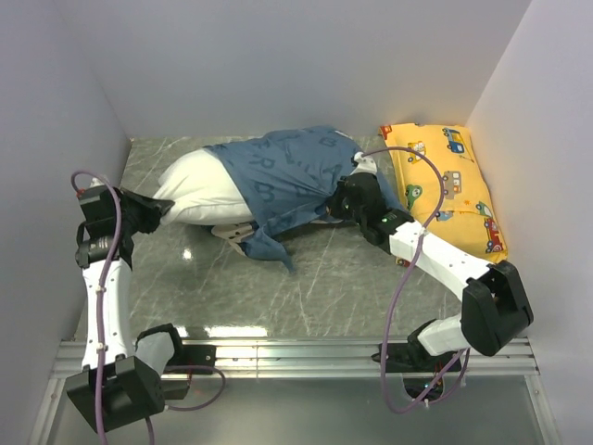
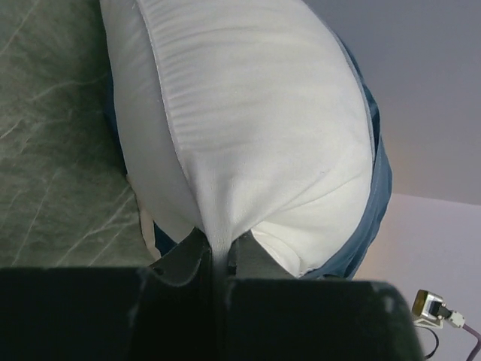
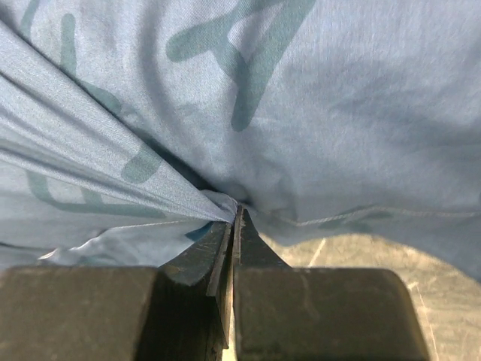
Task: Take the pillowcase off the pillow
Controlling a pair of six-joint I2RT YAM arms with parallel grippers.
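The pillow [image 1: 199,193] stretches left–right above the table [image 1: 324,278], its left end pinched by the left gripper [image 2: 218,252], while the right gripper [image 3: 234,218] clamps the half-drawn pillowcase [image 1: 292,171] at the right.

Table [image 1: 306,287]: grey-green marbled top.
Pillow [image 1: 199,195]: white, held up far-centre, left end bare.
Pillowcase [image 1: 287,171]: dusty blue, over the pillow's right part, one corner trailing nearward onto the table.
Yellow pillow [image 1: 445,181]: car print, far right corner.
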